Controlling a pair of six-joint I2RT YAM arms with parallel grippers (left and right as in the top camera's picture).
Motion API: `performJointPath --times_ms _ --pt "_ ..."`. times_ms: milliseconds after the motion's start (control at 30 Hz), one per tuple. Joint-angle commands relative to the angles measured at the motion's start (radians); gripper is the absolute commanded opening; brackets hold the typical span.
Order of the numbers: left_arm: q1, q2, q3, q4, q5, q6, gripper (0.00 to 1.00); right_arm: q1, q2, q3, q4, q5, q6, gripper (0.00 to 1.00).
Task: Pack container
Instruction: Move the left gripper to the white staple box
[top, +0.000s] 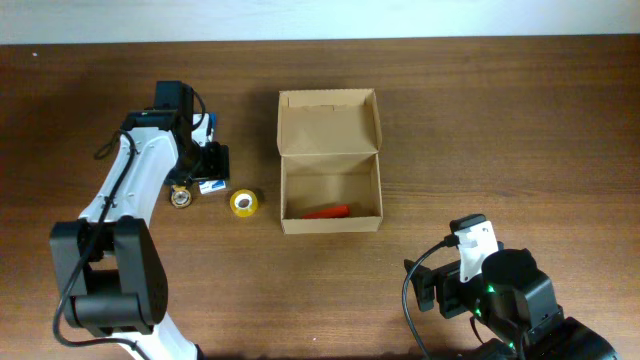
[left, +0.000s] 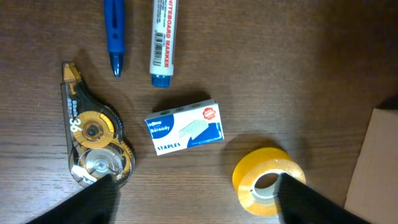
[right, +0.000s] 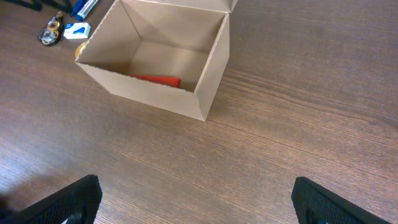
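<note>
Wooden table (top: 500, 120); left hand (left: 196, 186) spread, apparently over staples box (left: 185, 127); right hand (right: 196, 193) spread, facing container (right: 146, 94).

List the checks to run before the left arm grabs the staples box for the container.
1. Container lid open: ok.
2. Free floor inside beside the red item: ok.
3. Left gripper open and empty: ok.
4. Staples box apart from the yellow tape roll and the correction tape dispenser: ok.
5. Staples box between the fingers: not ok; in the wrist view it lies just beyond the fingertips.
6. Right gripper open and away from the left arm's side: ok.
</note>
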Motion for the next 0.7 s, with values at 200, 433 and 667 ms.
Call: performJointPath --times_ms 200,433,667 --pt "-0.005 -0.013 -0.010 0.024 0.016 -0.325 1.00 0.005 -0.006 -0.002 0.002 0.009 -0.004 0.99" --pt "-0.052 0.021 -0.014 0.025 -0.124 -0.522 0.94 0.005 -0.006 -0.002 0.002 0.009 -0.004 0.99" --pt "-0.051 0.122 -0.014 0.093 -0.116 -0.285 0.89 0.005 -0.006 -0.002 0.002 0.009 -0.004 0.99"
